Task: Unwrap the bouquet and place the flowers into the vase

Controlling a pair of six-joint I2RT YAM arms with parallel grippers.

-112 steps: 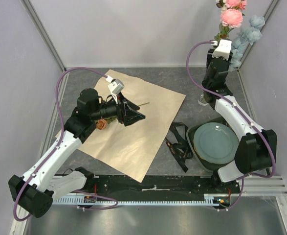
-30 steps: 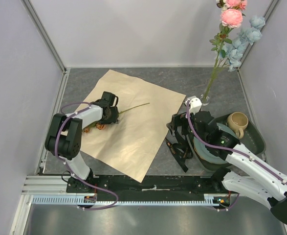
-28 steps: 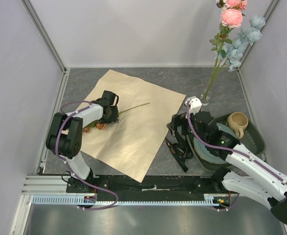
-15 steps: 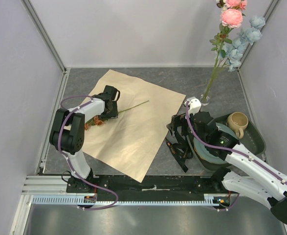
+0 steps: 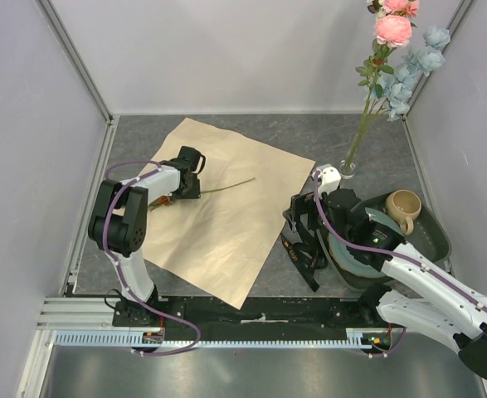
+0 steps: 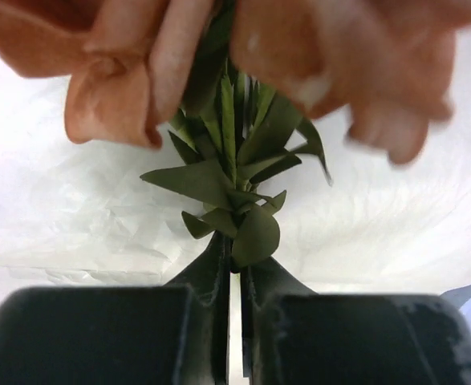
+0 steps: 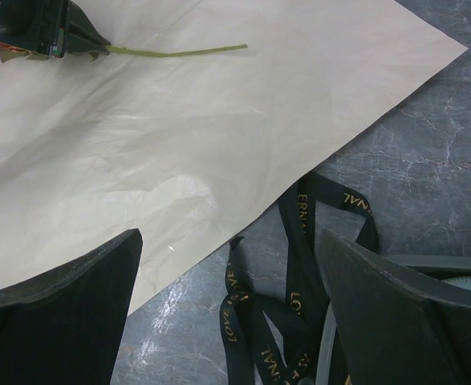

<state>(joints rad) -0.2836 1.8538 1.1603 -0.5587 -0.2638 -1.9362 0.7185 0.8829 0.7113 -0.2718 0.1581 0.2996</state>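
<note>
So, left fingers (image 6: 207, 281): were clamped on rose stem (image 7: 179, 53) under bloom;
stem axis: lay flat on paper (image 5: 226, 224), tail toward vase (image 5: 347, 171);
right fingers (image 7: 66, 297): stood wide open, empty, nearer vase

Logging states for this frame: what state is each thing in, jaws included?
kraft paper: unfolded, flat on the table.
black ribbon: untied, loose on the table.
orange rose: lying on the paper, stem gripped.
left gripper: jaws shut on the rose stem.
right gripper: jaws open, empty, above the ribbon.
vase: upright, holding pink and blue flowers.
mug: upright.
</note>
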